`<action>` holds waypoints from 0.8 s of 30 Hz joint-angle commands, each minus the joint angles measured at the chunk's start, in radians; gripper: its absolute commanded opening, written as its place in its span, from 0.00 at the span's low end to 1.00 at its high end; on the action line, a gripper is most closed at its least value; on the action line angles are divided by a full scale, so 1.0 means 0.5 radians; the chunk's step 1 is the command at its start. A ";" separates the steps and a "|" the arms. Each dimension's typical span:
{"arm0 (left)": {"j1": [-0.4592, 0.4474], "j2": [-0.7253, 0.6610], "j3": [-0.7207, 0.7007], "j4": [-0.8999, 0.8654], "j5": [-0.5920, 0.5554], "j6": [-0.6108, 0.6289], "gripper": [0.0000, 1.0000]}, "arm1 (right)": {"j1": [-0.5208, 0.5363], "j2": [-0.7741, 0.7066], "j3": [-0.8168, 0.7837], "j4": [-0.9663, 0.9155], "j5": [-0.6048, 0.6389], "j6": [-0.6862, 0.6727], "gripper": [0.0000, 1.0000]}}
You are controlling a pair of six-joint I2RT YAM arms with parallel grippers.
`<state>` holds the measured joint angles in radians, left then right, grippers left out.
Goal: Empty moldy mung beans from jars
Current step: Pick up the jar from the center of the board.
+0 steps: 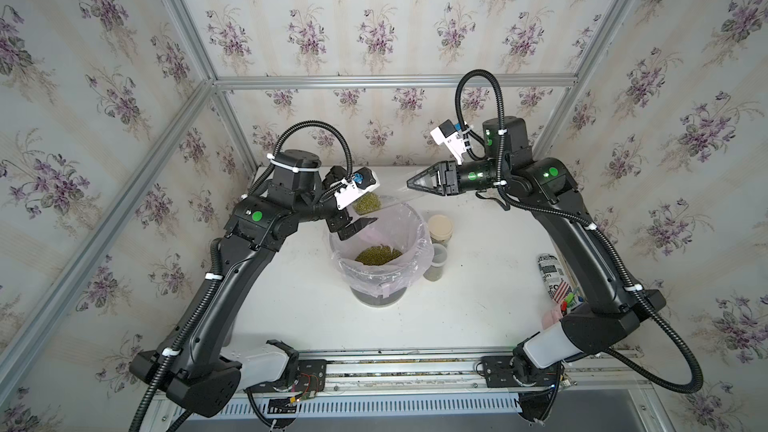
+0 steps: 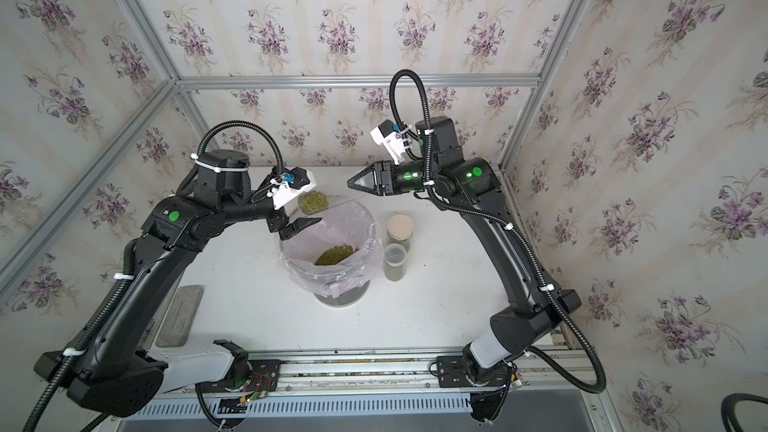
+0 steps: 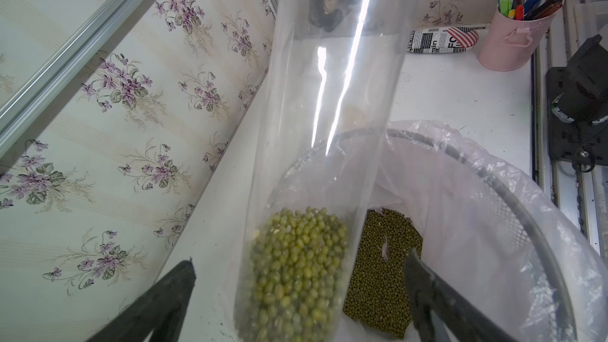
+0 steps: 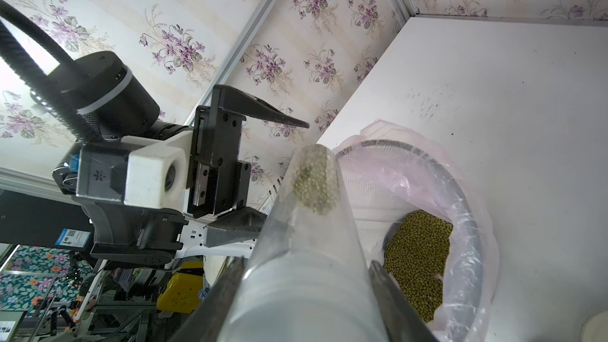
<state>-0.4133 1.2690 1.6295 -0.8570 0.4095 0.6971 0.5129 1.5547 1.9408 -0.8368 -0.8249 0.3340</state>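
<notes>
The printed can [image 3: 442,39] on the counter [image 1: 478,305] carries newsprint lettering, with "FO" legible beside a flag patch. The right claw [image 4: 306,261], about half open, clamps a clear jar [image 3: 329,93] above the lined bin [image 1: 415,234]. Mung beans [image 3: 296,291] sit at the jar's far end. The left claw [image 3: 301,256] is spread wide either side of that end, clear of it.

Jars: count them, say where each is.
3. A long clear jar tilted in the right gripper partly over the lined bin; a tan-lidded jar and a whitish-lidded jar stand beside it. None apparently hidden.
</notes>
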 commanded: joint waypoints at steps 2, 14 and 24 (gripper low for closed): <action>-0.008 0.020 -0.006 -0.041 -0.009 0.045 0.99 | 0.014 -0.002 0.008 0.082 -0.078 -0.043 0.37; -0.101 -0.018 -0.033 0.040 -0.178 -0.083 1.00 | 0.013 0.017 0.007 0.043 0.014 -0.085 0.37; -0.157 -0.039 -0.200 0.086 -0.320 -0.041 1.00 | 0.014 0.008 -0.008 0.014 0.079 -0.100 0.37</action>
<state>-0.4889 1.2610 1.5440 -0.8371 0.2768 0.6739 0.5190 1.5589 1.9366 -0.8364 -0.7891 0.2966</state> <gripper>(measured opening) 0.996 0.522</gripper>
